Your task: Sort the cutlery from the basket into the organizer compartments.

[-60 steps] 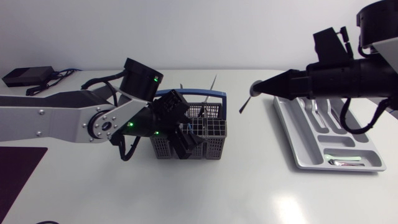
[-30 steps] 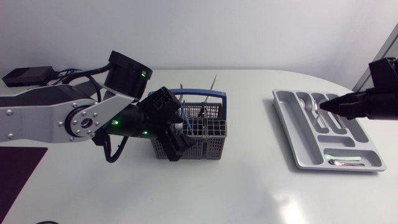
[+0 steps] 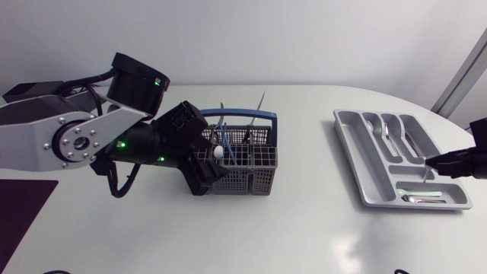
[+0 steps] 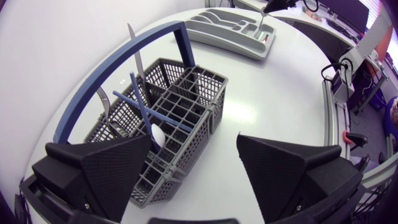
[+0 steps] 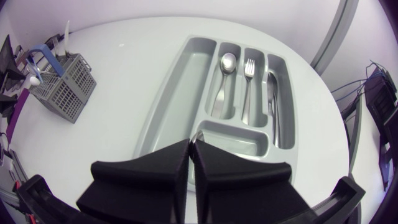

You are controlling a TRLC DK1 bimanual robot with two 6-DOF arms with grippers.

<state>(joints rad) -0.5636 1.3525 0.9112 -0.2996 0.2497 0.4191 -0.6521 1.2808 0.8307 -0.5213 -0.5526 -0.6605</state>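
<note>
Cutlery stands in the grey mesh basket (image 3: 255, 179) near the middle of the surface (image 3: 304, 228). Under its blue handle (image 3: 251, 116) I see two blue sticks (image 4: 146, 109) crossed, a white spoon head (image 4: 158, 134) and some steel pieces leaning toward 12 o'clock. My left pincer (image 4: 194, 146) hangs over the basket's 9 o'clock side with its fingers spread wide. It holds nothing, and a corner of the basket lies below, between the fingers and closer to one of them. The grey organizer (image 3: 356, 160) lies well apart from the basket, at its 3 o'clock. My right pincer (image 5: 191, 144) comes in at the organizer's 3 o'clock edge. Its fingers are pressed together on a thin steel piece (image 3: 423, 175), which hangs from the tips above the organizer's 5 o'clock end. I cannot tell what kind of piece it is. In the long compartments ahead of that pincer lie a spoon (image 5: 225, 68), a fork (image 5: 247, 81) in the next one, and a knife (image 5: 273, 106) in the one after that. The widest compartment runs along the organizer's 9 o'clock side.
</note>
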